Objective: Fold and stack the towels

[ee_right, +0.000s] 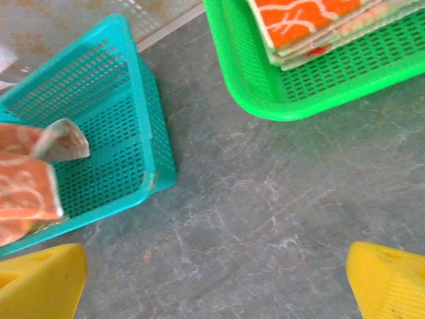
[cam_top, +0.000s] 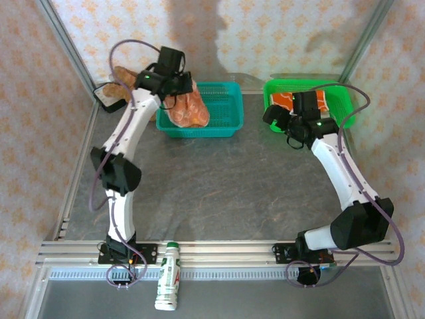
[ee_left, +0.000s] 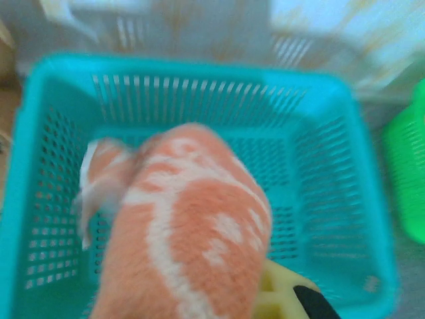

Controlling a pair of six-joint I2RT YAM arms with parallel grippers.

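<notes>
Jaws on the left arm (cam_top: 133,126) are clamped shut on an orange towel with white print (cam_top: 189,109). It hangs bunched from them over the left half of the teal basket (cam_top: 222,85), and I can't tell whether its lower end is clear of the basket floor. I'd say it's pinched near one edge so the cloth can fall open for folding. Across the worktop (cam_top: 219,186), the green basket (cam_top: 346,109) holds a neat pile of folded towels (ee_right: 312,20), which looks like where the finished ones go. Jaws on the right arm (cam_top: 339,166) stand wide open and empty just in front of that basket, their yellow fingertips (ee_right: 40,279) high over bare stone, probably waiting to take a corner. A bottle (cam_top: 169,282) lies on the near rail, well out of the way.
</notes>
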